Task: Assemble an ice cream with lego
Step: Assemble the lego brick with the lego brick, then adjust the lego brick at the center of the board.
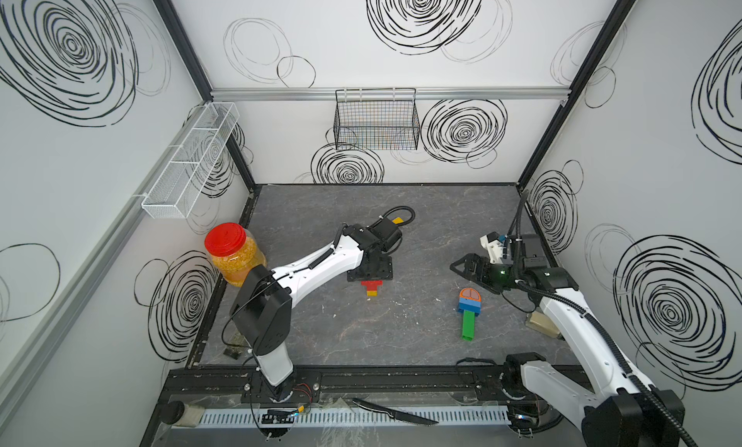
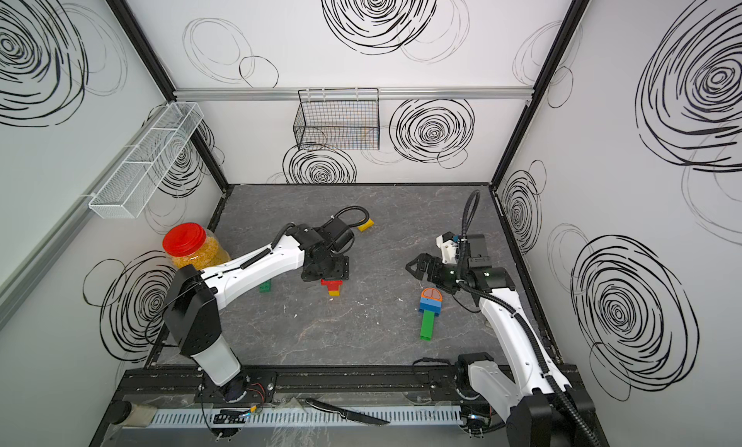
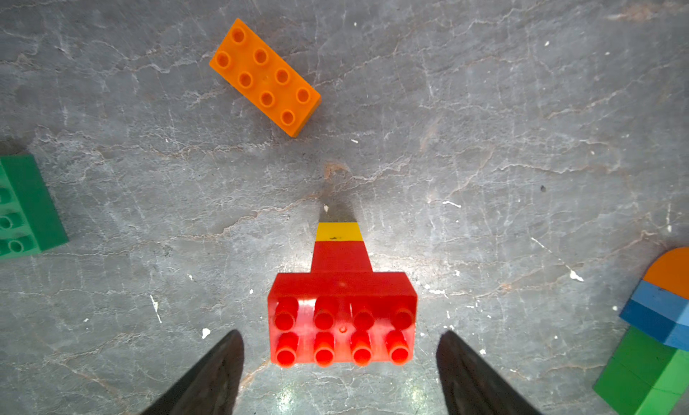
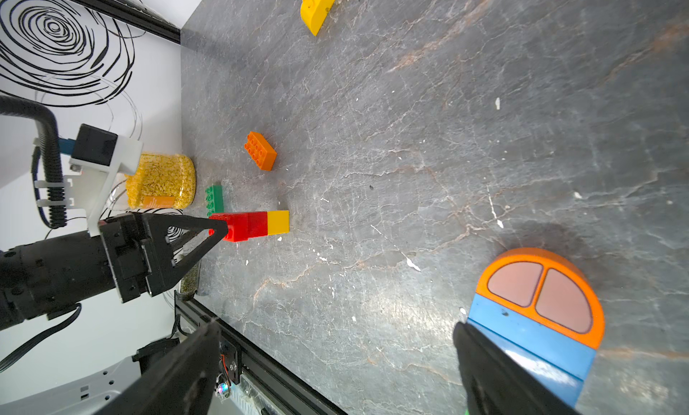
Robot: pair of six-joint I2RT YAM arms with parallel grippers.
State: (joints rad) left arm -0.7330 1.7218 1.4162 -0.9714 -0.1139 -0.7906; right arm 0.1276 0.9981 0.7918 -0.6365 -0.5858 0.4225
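Note:
A lego stack (image 3: 341,312) stands upright mid-table: a wide red brick on a narrower red one on a yellow one, seen in both top views (image 1: 371,287) (image 2: 332,286). My left gripper (image 3: 340,336) points down over it, open, its fingers (image 3: 220,364) apart from the wide brick's two ends. A second lego piece (image 1: 469,310) (image 4: 540,312) lies flat: orange rounded top, blue bricks, long green stem. My right gripper (image 4: 335,331) (image 1: 459,266) hovers open beside its rounded end, holding nothing. Loose orange (image 3: 264,77), green (image 3: 22,208) and yellow (image 4: 318,6) bricks lie around.
A red-lidded jar of yellow grains (image 1: 233,252) stands at the left wall. A knife (image 1: 395,412) lies on the front rail. A tan block (image 1: 544,324) sits by the right wall. A black wire basket (image 1: 376,119) and a white mesh basket (image 1: 188,163) hang on the walls.

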